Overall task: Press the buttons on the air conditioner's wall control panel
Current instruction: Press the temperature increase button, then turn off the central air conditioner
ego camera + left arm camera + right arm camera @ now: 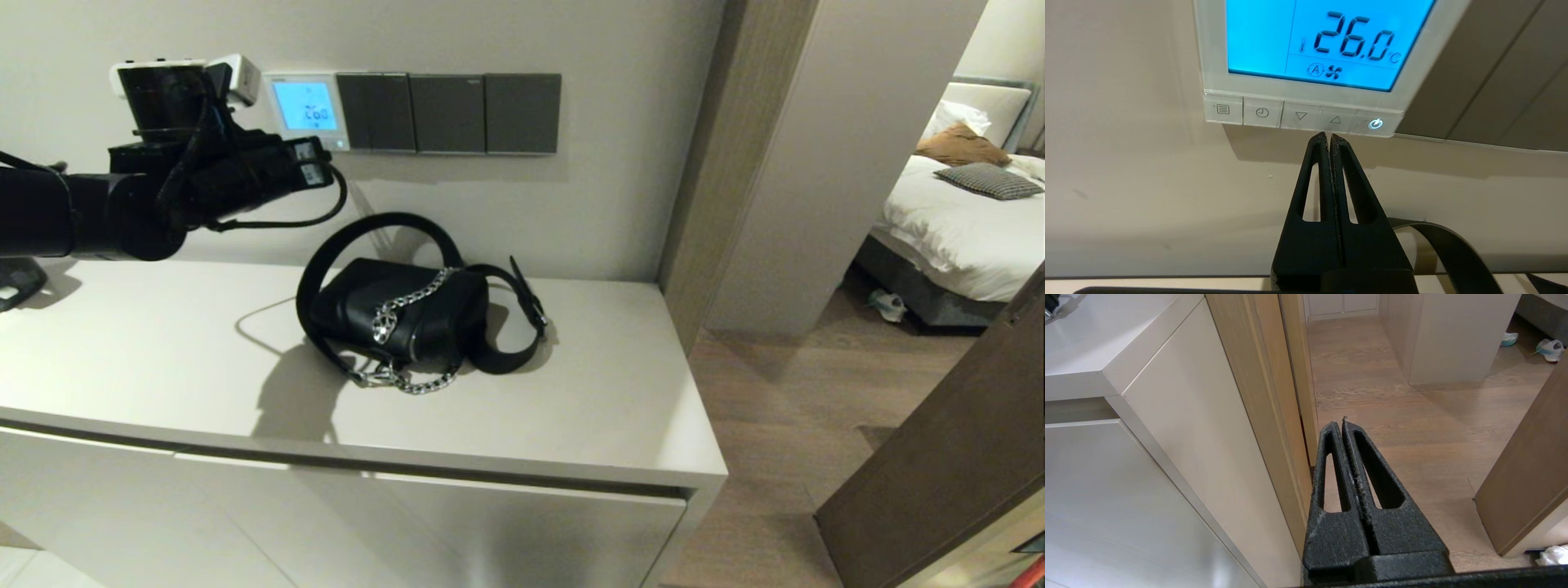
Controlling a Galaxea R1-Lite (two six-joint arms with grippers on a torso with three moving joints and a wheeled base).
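Closed left gripper [1327, 136] tips just under the buttons [1318, 118], thermostat's bottom strip

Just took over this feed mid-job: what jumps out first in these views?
The air conditioner's wall control panel glows blue on the wall, reading 26.0 °C. The left gripper, fingers shut, points just below its row of buttons, between the down and up arrows. A black handbag with a chain lies on the cabinet top beneath.

Control panel [1306, 61]: smooth white plastic, glossy lit screen. Left gripper [1328, 136]: matt black, grainy plastic. Handbag [400, 314]: black leather-like, shiny metal chain. Cabinet top [163, 351]: smooth satin.
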